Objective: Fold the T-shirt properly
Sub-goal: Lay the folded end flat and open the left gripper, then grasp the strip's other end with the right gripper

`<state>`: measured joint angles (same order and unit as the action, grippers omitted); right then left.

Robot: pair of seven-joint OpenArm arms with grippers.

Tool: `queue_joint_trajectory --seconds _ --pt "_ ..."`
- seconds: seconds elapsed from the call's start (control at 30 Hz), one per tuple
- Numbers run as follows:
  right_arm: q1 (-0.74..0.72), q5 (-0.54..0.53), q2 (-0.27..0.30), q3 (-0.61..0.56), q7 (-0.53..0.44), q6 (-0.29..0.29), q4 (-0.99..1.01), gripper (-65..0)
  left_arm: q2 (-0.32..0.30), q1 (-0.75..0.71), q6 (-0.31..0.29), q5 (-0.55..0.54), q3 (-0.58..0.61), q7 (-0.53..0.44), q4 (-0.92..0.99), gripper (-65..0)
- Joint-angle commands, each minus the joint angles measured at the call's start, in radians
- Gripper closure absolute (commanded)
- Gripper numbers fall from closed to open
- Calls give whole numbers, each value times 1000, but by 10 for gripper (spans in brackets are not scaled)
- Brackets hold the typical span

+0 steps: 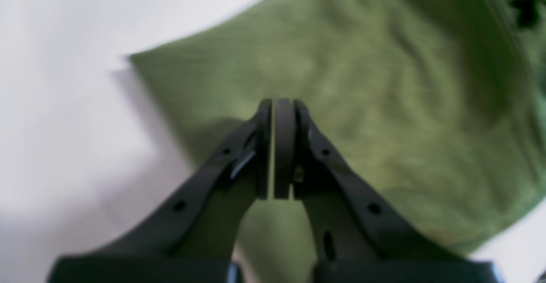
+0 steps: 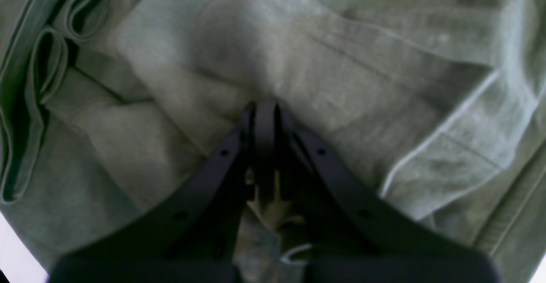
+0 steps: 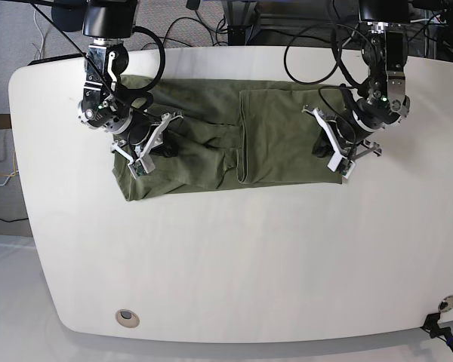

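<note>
the near half of the white surface (image 3: pixel 234 264) is bare. beyond it the shirt (image 3: pixel 279 143) lies across the far half, partly folded, a flap doubled over at centre, bunched at 9 o'clock. the right hand (image 3: pixel 147 147) sits over that bunch, pressed together, holding nothing. the left hand (image 3: pixel 328 147), at 3 o'clock, is pressed together over flat cloth, holding nothing. next likely: carry the bunched side across, smoothing it.

Two black metal arms with silver wrist brackets (image 3: pixel 338 147), looping black cables (image 3: pixel 317 53), green indicator lights; matte black tapered fingers (image 1: pixel 341 167) dotted with screw holes
</note>
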<state>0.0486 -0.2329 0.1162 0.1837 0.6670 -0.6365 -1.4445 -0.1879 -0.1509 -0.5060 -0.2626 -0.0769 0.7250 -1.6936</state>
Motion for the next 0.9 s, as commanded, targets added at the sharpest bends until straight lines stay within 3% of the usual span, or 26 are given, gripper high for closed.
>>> queue_joint_trajectory --seconds 0.0,0.3,0.43,0.53,0.63,0.77,0.87 --pt "14 71 6 -2 104 7 11 0 -23 -5 -1 -14 -22 -34 11 0" --pt "14 71 4 -3 104 10 8 0 -38 -5 -1 -14 -39 -51 151 0" --pt "21 68 -2 -3 138 11 -124 0 -38 -6 -1 -14 -39 -52 194 0" --pt "37 45 -34 3 193 7 -319 -135 -43 -13 -3 -14 -39 -52 195 0" --pt "29 -44 -29 23 244 14 -451 -329 -51 -20 -4 -14 -39 -52 200 0" --pt "12 -136 -59 254 302 14 -482 -625 -51 -28 -4 -14 -41 -52 200 0" --pt "12 -210 -80 454 369 7 -474 -650 -52 -40 -6 -14 -42 -54 198 0"
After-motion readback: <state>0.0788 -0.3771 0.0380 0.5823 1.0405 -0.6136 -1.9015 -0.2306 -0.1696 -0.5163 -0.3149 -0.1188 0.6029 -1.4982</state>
